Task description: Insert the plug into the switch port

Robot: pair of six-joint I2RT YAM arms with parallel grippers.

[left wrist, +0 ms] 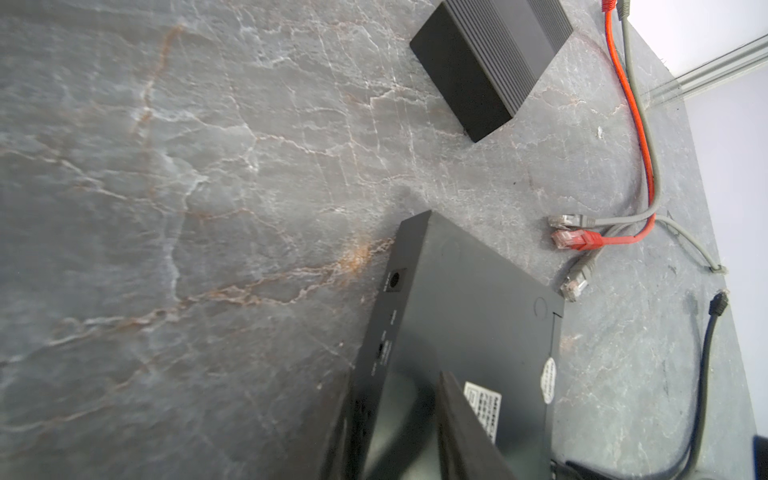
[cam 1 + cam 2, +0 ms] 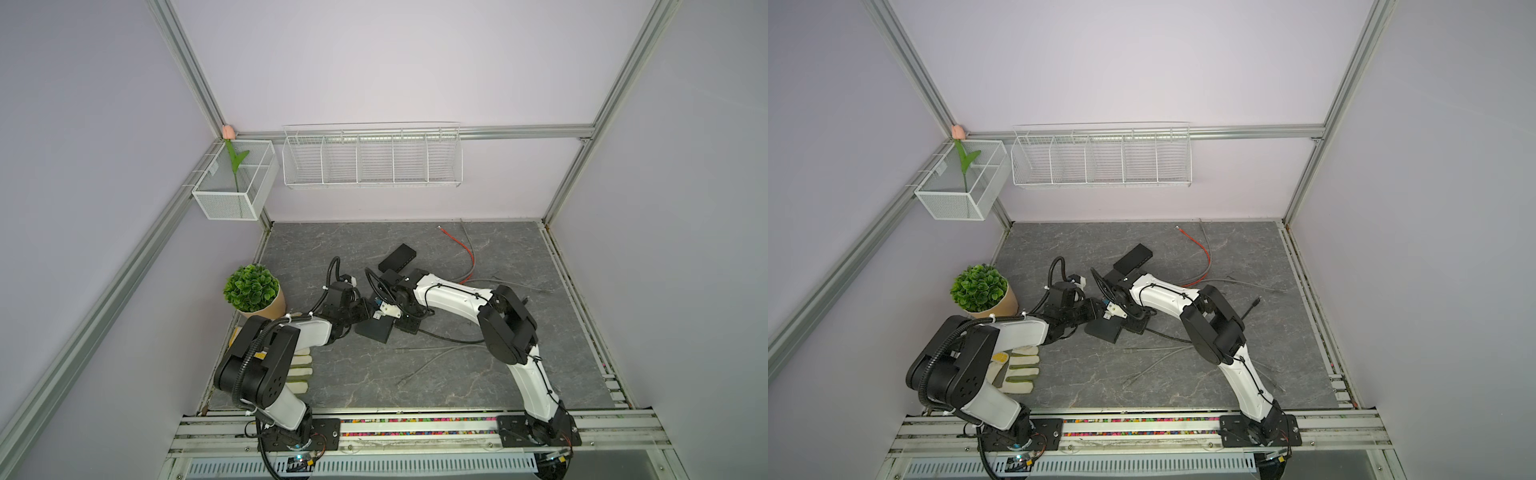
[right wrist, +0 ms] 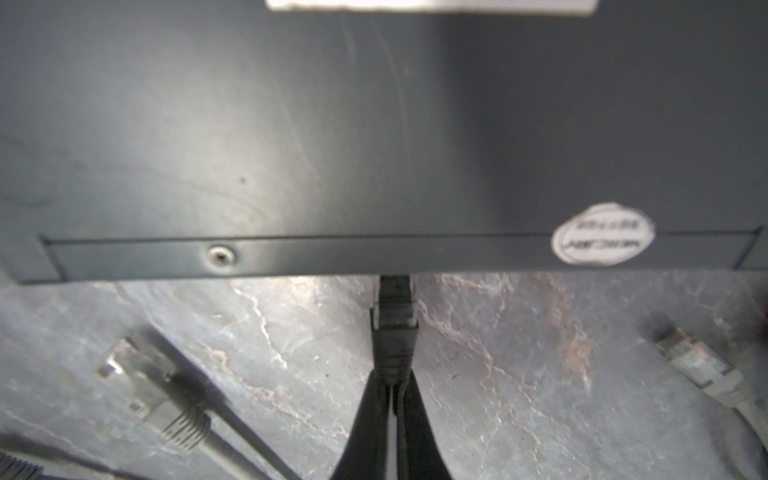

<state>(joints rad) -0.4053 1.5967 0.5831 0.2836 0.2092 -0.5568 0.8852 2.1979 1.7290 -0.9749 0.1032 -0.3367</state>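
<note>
The task looked close to its end, though not provably finished. In the right wrist view the right fingers (image 3: 422, 432) were pressed together on the ribbed boot of the black plug (image 3: 395, 316). The plug's nose ran under the front lip of the switch (image 3: 374, 145) and out of sight. The port itself was hidden beneath that lip. I judged the plug to be at the mouth of the port or partly in, but whether it had latched could not be told.

In the left wrist view the left fingers (image 1: 461, 432) pinched the near end of the switch, one above its labelled face and one along its side, apparently steadying it.

In both top views the switch sat on the tabletop (image 2: 478, 386) slightly toward 8 o'clock of its centre, with the two arms meeting over it.

What seemed left was a last push until the plug seated, then letting go with both fingers.

A second black box (image 2: 397, 257) lay toward 12 o'clock of the switch, untouched. The red cable (image 2: 465, 249) and loose grey cables (image 2: 436, 357) lay apart from the switch, none plugged in. A potted plant (image 2: 252, 289) stood at 9 o'clock and a glove (image 2: 1017, 370) lay at 7 o'clock.
</note>
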